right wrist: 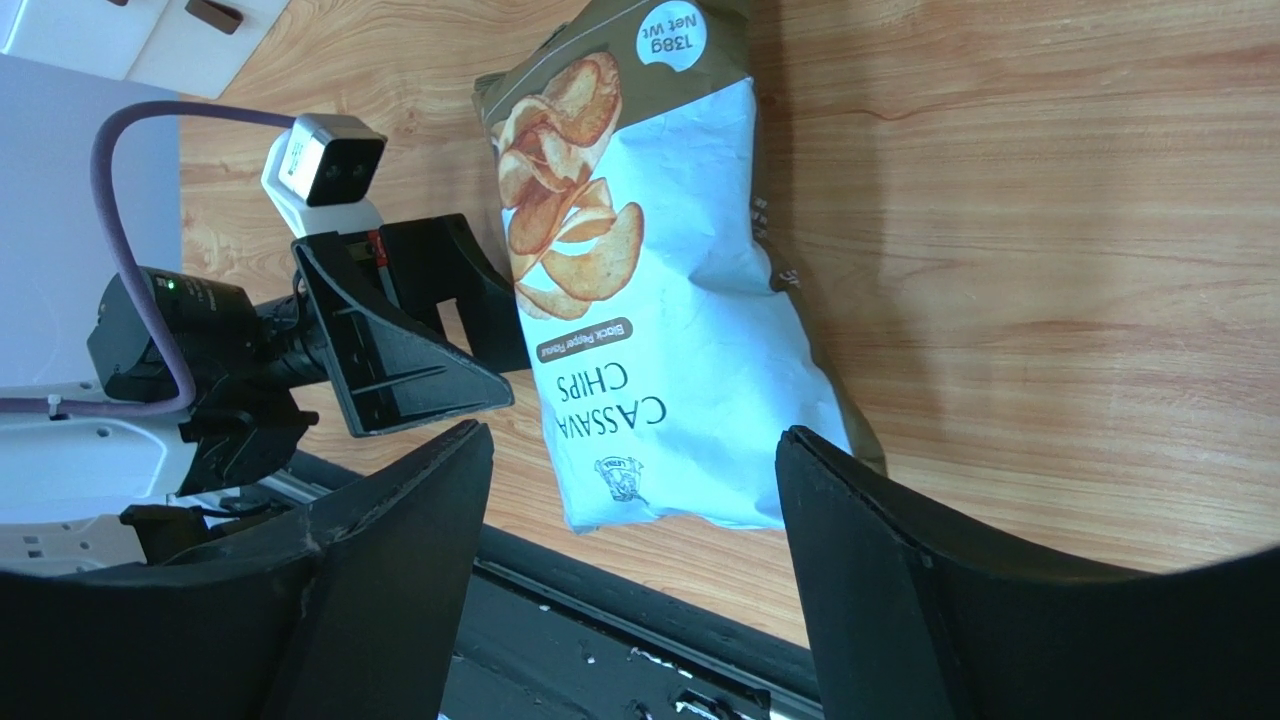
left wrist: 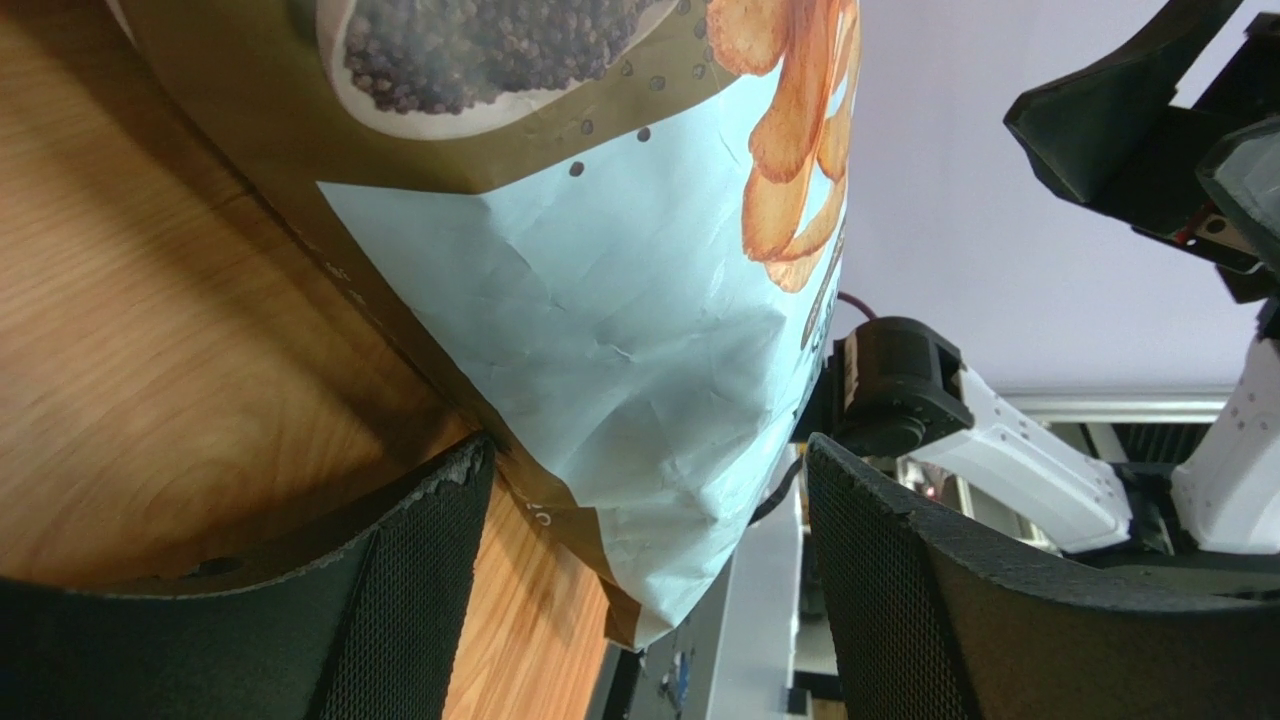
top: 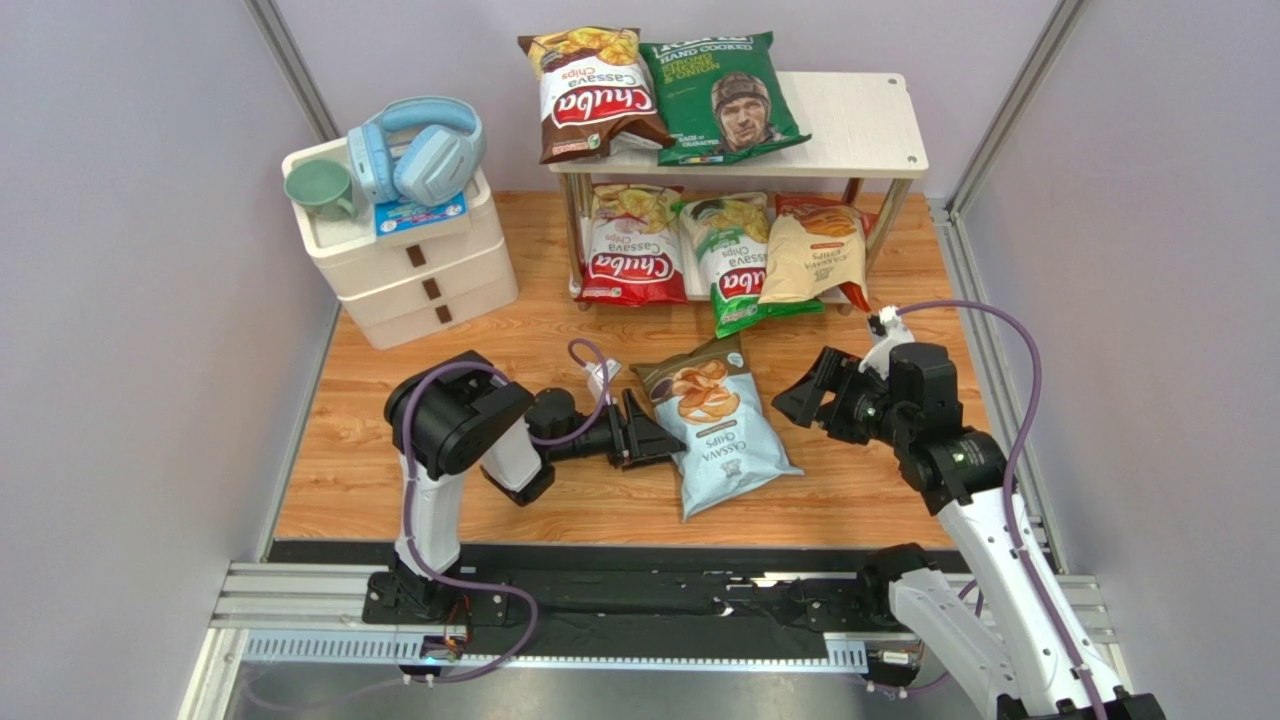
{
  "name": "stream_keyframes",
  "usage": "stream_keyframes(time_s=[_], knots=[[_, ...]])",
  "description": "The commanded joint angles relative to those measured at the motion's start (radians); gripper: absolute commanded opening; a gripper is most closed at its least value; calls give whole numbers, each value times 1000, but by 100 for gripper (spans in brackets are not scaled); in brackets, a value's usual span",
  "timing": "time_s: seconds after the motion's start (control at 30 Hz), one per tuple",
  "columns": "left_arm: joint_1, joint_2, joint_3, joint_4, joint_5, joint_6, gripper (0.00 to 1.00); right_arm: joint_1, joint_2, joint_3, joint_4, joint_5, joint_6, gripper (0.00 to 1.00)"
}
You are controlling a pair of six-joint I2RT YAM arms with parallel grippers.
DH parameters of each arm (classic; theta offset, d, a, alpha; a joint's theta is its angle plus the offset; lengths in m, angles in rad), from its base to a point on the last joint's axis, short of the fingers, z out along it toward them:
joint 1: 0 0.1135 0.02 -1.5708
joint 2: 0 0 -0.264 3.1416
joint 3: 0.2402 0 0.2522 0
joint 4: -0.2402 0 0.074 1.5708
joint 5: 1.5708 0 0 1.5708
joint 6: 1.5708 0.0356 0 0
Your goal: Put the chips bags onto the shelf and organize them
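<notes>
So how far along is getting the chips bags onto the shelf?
Five of six look shelved: the brown bag and dark green bag on top of the shelf, the red bag, green bag and cream-orange bag on the lower tier. In hand: the light blue bag lies on the table between the open left gripper and open right gripper, ungrasped. Left: lifting it onto the shelf.

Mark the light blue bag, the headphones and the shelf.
light blue bag [top: 721,435]: top external view, middle of its front.
headphones [top: 436,162]: top external view, the ear cup on the picture's right.
shelf [top: 860,128]: top external view, bare right end of its top board.
</notes>
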Motion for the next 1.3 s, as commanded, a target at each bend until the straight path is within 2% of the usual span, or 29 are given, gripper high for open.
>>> stream_keyframes(time_s=[0.0, 0.2, 0.37, 0.53, 0.67, 1.1, 1.2, 1.23, 1.27], knots=[[-41, 66, 31, -170, -58, 122, 80, 5, -9, -25, 53, -26, 6, 74], [-61, 106, 53, -170, -90, 102, 80, 27, 30, -108, 114, -17, 14, 70], [-72, 34, 4, -219, -130, 111, 80, 57, 117, -142, 150, 34, 15, 66], [-81, -69, -22, -383, -190, 163, 81, 148, 217, -139, 197, 121, 26, 65], [-103, -127, 22, -526, -218, 214, 83, 186, 296, -130, 216, 158, 46, 63], [-161, 2, 148, -489, -192, 192, 83, 266, 430, -144, 242, 167, 78, 61], [-170, -12, 137, -484, -207, 192, 76, 275, 436, -148, 254, 164, 92, 61], [-170, -20, 128, -480, -210, 192, 66, 275, 433, -150, 254, 164, 94, 61], [-170, -31, 117, -478, -225, 192, 60, 275, 430, -148, 249, 163, 94, 61]])
